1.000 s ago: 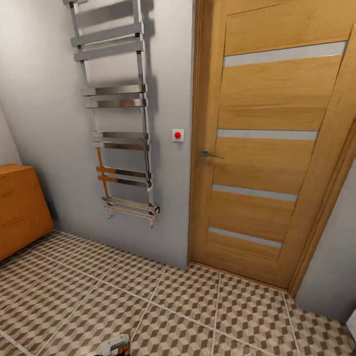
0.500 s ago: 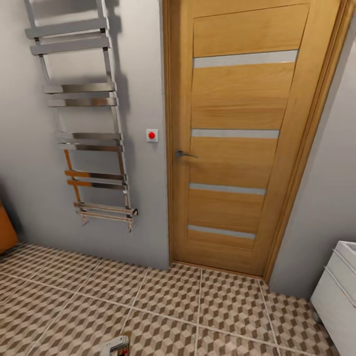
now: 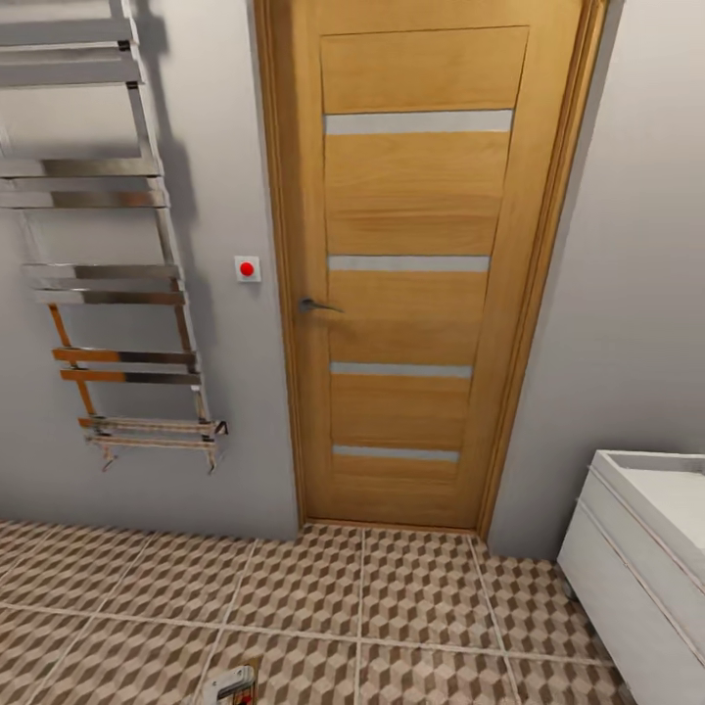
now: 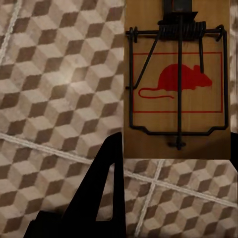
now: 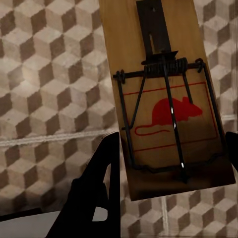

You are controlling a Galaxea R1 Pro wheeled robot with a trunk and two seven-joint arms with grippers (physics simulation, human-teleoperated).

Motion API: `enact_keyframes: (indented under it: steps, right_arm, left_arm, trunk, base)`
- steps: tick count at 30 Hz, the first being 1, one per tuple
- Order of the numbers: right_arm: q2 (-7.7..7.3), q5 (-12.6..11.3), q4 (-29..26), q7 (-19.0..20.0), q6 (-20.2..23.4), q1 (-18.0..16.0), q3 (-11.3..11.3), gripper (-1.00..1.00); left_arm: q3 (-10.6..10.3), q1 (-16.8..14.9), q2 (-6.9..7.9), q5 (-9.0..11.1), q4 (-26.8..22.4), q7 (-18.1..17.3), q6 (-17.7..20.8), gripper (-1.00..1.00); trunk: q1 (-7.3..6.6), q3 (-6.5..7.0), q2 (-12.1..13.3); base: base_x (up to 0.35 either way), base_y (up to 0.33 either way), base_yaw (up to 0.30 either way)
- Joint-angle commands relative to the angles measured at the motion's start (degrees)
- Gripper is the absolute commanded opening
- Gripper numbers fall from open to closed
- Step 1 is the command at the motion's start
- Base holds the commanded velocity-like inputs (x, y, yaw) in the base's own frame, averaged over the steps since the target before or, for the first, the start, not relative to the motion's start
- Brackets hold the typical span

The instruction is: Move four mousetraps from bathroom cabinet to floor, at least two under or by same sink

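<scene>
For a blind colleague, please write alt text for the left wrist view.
A wooden mousetrap with a red mouse print and dark wire spring is held between the left gripper's dark fingers, above the cube-patterned bathroom floor with pale grout lines.

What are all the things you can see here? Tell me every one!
door: one, orange-brown wood with grey stripes, shut, in the far wall
door handle: one, grey metal, on the door's left side
button: one, red on a white plate, on the wall left of the door
towel rail: one, shiny metal, on the wall at left
sink: one, white, at lower right
floor: brown, beige and white cube tiles
mousetraps: two, wood with a red mouse, one in the left gripper, one in the right gripper
left gripper: black
right gripper: black
</scene>
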Motion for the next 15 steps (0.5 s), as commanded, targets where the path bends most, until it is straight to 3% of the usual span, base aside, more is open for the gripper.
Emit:
enact_keyframes:
  steps: [1,15]
  right_arm:
    - [0.02,-0.64,0.18,0.02,-0.32,-0.09,0.35,-1.0]
    - [0.02,-0.64,0.21,0.02,-0.28,-0.08,0.35,-1.0]
  left_arm:
    - [-0.45,-0.03,0.01,0.49,-0.02,0.06,0.21,-1.0]
    - [-0.45,-0.03,-0.08,0.49,-0.02,0.06,0.18,-1.0]
  trunk:
    - [-0.01,-0.06,-0.03]
    - [-0.01,-0.06,-0.03]
  base:
    - [0.0,0.0,-0.298]
    - [0.0,0.0,-0.298]
